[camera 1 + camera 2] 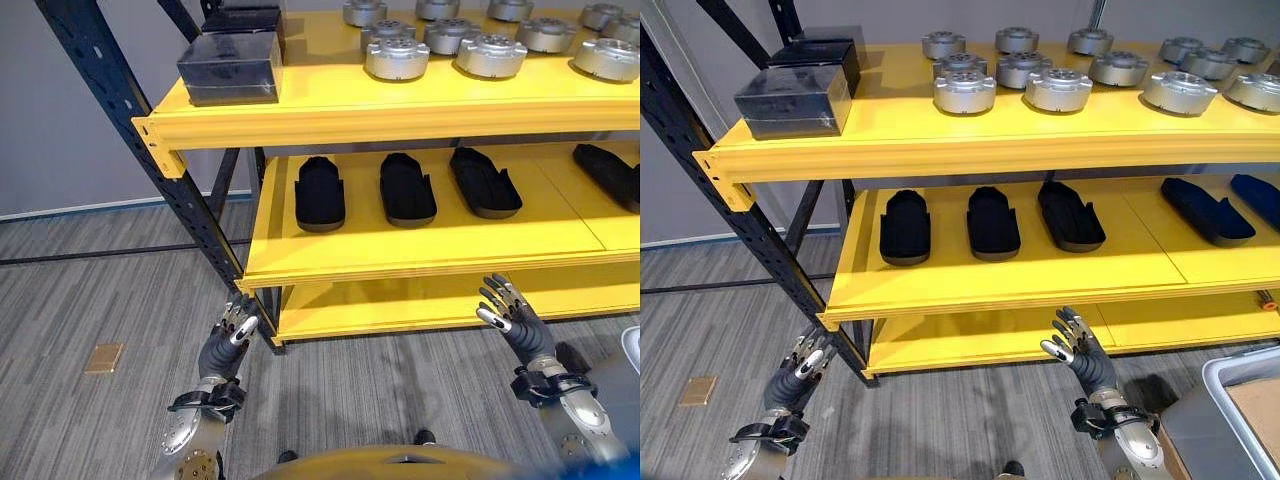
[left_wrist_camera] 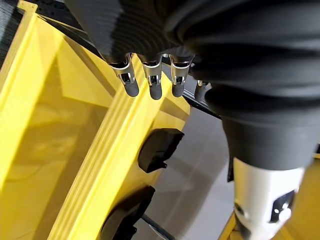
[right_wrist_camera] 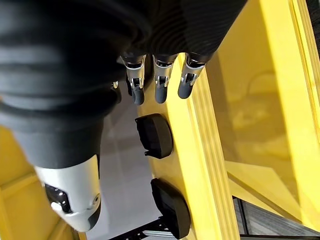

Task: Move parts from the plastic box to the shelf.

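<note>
Empty-handed, the left hand [image 1: 228,338] and right hand [image 1: 512,312] hover with fingers spread before the shelf [image 1: 420,255], black parts [image 1: 407,188] already shelved, the box [image 1: 1243,400] at lower right.

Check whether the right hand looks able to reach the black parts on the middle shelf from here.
Probably yes: the right hand, open and empty, hangs before the middle shelf, with nothing between it and the black parts.
</note>
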Robot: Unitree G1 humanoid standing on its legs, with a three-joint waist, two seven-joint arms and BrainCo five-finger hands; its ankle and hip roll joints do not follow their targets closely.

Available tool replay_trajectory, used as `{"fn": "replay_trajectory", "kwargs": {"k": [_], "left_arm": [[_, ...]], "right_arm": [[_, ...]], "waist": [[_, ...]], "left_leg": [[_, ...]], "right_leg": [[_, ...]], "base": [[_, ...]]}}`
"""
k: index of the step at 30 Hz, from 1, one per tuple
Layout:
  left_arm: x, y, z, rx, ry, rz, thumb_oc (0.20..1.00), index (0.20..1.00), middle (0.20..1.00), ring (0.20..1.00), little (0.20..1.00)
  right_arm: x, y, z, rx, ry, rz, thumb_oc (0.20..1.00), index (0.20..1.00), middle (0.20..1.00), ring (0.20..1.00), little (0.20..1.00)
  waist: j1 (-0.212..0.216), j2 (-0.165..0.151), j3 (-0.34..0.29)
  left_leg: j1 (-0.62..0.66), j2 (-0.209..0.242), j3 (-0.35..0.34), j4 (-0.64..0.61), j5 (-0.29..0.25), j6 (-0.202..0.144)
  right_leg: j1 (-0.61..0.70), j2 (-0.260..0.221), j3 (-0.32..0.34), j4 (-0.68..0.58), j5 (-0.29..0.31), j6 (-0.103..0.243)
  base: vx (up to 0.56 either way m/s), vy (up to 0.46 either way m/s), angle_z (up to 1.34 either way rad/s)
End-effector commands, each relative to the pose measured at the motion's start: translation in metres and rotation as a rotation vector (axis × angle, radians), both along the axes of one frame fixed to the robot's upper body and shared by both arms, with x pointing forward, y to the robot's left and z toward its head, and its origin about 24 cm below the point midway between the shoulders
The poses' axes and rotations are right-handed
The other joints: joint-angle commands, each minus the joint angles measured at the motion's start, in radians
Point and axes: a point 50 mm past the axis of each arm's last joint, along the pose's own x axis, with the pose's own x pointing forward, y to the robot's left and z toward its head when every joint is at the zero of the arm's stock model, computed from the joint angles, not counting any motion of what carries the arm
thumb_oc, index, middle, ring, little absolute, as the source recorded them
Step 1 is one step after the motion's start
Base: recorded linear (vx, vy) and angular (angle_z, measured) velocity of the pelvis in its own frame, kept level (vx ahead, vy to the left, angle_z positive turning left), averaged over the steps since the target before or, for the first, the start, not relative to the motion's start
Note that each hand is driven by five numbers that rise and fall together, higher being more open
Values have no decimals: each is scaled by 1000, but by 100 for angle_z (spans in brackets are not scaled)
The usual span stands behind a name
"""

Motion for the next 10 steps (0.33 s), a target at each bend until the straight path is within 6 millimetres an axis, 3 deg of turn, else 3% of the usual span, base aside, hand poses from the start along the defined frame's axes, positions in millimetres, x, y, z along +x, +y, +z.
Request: {"fn": "replay_trajectory", "kwargs": {"k": [1, 10], "left_arm": [[13, 17, 23, 162, -101, -17, 1000, 1000, 1000, 1000, 1000], [11, 16, 17, 180, -72, -17, 1000, 1000, 1000, 1000, 1000]], "right_arm": [[15, 4, 19, 9, -117, 7, 1000, 1000, 1000, 1000, 1000], [11, 8, 15, 39, -101, 14, 1000, 1000, 1000, 1000, 1000]], "waist": [[-1, -27, 17], [-1, -33, 8]], "left_leg": [[-42, 50, -13, 17, 61, 0], [-16, 51, 4, 14, 55, 3]], "right_leg": [[-7, -60, 70, 43, 4, 66], [10, -57, 90, 30, 8, 69]], "base": [[-18, 12, -3], [1, 1, -10]]}}
